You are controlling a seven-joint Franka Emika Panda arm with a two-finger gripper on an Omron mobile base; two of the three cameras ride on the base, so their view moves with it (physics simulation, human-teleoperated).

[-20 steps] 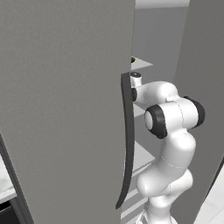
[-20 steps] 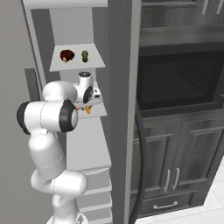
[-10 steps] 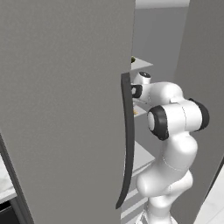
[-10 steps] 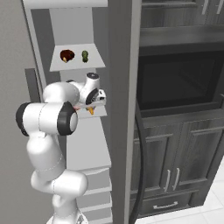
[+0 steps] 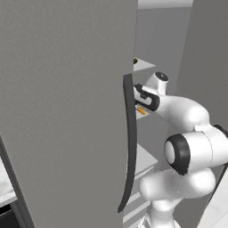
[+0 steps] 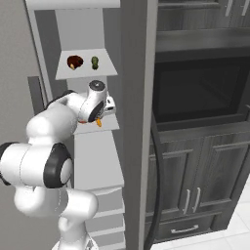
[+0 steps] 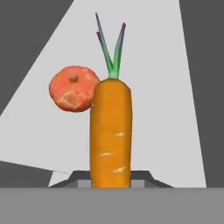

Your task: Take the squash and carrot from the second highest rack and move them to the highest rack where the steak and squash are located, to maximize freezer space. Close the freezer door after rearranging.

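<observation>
The freezer [image 6: 97,161] stands open in front of me, pale grey inside, with dark wood cabinets [image 6: 205,171] off to its right in the right base view. The freezer door [image 5: 67,111] is swung wide, and from the left base view it's a big matte slab covering most of the picture, its long curved dark handle [image 5: 130,147] running down its edge.

The highest rack [image 6: 107,74] has the steak [image 6: 74,62] toward its left side and a small green squash [image 6: 94,62] just beside it, about mid-rack. The two sit apart.

One level down is the second highest rack [image 6: 110,128], and that's where I'm working. My gripper [image 6: 103,113] is reached in over its front edge, right by the corner nearest the door opening.

The jaws are clenched on the carrot [image 7: 110,135]. In the hand view it runs straight up from between my fingertips, fat orange body first, green and purple stalks pointing away at the far end. In the right base view it pokes out just under my hand at the rack's front edge. I can't tell whether it's lifted clear of the rack or touching it.

The other squash [image 7: 73,89], a round orange-red one, sits on this same rack just behind the carrot's top end and to its left in the hand view. It overlaps the carrot there, so I can't say if they touch.
</observation>
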